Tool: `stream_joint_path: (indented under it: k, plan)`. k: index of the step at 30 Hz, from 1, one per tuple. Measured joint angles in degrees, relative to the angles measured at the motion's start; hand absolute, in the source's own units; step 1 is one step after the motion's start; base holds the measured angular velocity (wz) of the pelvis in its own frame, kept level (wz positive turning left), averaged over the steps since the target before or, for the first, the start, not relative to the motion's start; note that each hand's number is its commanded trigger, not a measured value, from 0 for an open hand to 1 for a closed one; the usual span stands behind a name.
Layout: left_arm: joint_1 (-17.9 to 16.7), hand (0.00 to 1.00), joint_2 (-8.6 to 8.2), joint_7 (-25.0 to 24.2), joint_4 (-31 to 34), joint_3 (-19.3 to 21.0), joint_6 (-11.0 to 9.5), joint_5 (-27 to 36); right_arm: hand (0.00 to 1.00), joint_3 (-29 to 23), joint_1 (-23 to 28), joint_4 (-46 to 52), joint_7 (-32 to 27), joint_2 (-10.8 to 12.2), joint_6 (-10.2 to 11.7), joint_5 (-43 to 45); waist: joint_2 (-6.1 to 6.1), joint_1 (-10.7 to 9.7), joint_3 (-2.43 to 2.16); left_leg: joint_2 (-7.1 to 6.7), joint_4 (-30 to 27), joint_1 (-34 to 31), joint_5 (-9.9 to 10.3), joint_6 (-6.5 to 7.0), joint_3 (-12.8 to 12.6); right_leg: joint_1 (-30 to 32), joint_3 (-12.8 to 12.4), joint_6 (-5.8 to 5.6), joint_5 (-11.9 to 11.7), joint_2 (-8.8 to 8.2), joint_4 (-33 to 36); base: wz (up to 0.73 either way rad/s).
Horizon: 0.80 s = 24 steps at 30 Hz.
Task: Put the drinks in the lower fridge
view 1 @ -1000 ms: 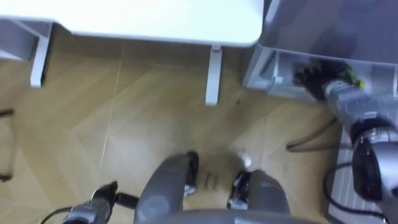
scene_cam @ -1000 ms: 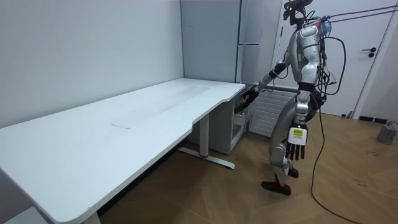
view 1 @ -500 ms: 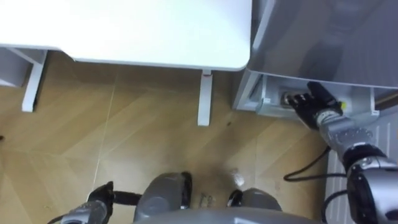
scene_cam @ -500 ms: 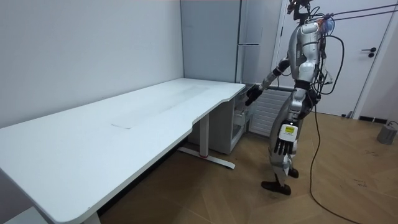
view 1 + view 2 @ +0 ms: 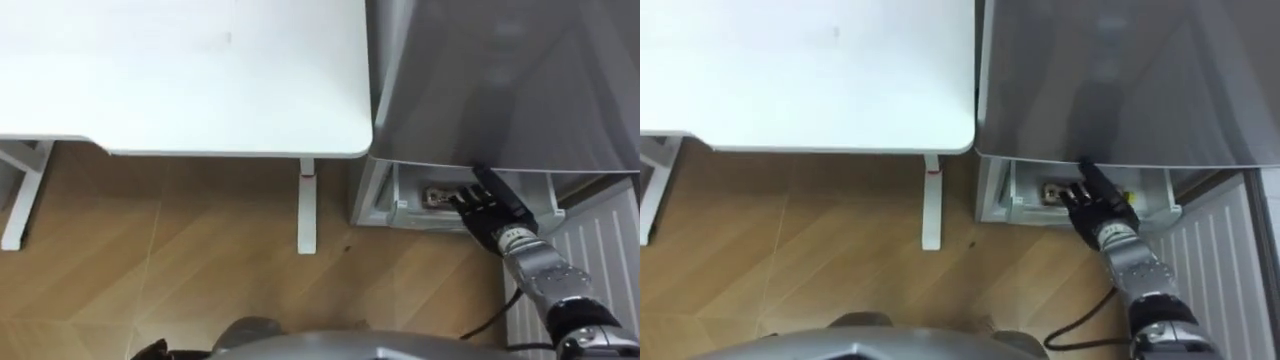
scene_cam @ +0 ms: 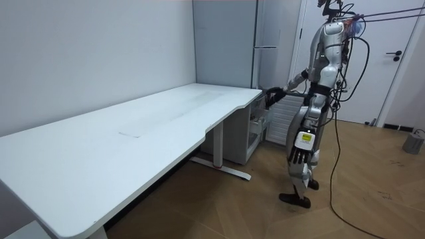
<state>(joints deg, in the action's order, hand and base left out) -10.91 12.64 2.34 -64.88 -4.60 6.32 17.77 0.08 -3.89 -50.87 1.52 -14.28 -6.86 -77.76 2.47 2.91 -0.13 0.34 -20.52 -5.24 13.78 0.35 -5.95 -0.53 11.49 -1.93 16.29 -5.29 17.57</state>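
Presently, the black right hand [image 5: 490, 212] is held flat, fingers straight, at the pale lower compartment [image 5: 400, 200] beneath the smooth grey fridge [image 5: 500, 80]. A small brownish item [image 5: 437, 196], unidentifiable, is seen at its 10 o'clock. The left hand [image 6: 300, 151] is hung relaxed.

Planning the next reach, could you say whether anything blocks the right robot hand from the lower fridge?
Nothing visible does: the right robot hand, fingers straight, is at the open front of the lower fridge. The left robot hand hangs idle.
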Motion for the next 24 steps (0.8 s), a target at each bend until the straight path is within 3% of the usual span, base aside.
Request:
stream_joint_path:
  k: [6, 11, 17, 24]
  plan:
    - [-2.1, 0.0, -0.81, 1.3, 0.8, 0.3, 0.4, -1.7, 0.0, -0.1, 5.0, 2.7, 1.7, 1.0, 1.0, 1.9, -0.52, -1.1, 0.37, 0.4, 0.9, 0.8, 0.1, -0.03, -0.4, -1.0, -0.1, 0.07, -0.9, 0.63, -2.0, -0.03]
    - [-2.4, 0.0, -0.98, 1.8, 0.8, 0.3, 1.3, -3.2, 0.0, 0.0, 8.0, 5.0, 1.6, 1.0, 1.3, 5.4, -1.38, -1.9, 0.2, 0.38, 1.3, 0.9, 0.2, -0.03, -0.6, -0.9, -0.3, 0.07, -1.0, 0.62, -1.9, -0.03]
    - [-2.3, 0.0, -0.96, 1.7, 1.4, 0.6, 1.1, -5.1, 0.0, 0.0, 8.8, 7.1, -0.2, 1.0, 2.1, 15.8, -1.63, -2.9, 0.15, 0.58, 1.2, 1.7, 0.2, -0.04, -1.2, -1.4, -0.6, 0.24, -1.2, 0.59, -1.5, -0.05]
    - [-2.4, 0.0, -1.12, 2.1, 2.1, 1.2, 0.8, -5.0, 0.0, 1.1, 11.5, 6.6, -6.1, 1.1, 2.1, 38.2, -1.32, -2.9, 0.24, 1.03, 2.1, 2.6, 0.3, -0.13, -1.9, -1.8, -1.5, 0.36, -1.7, 1.11, -1.9, -0.06]
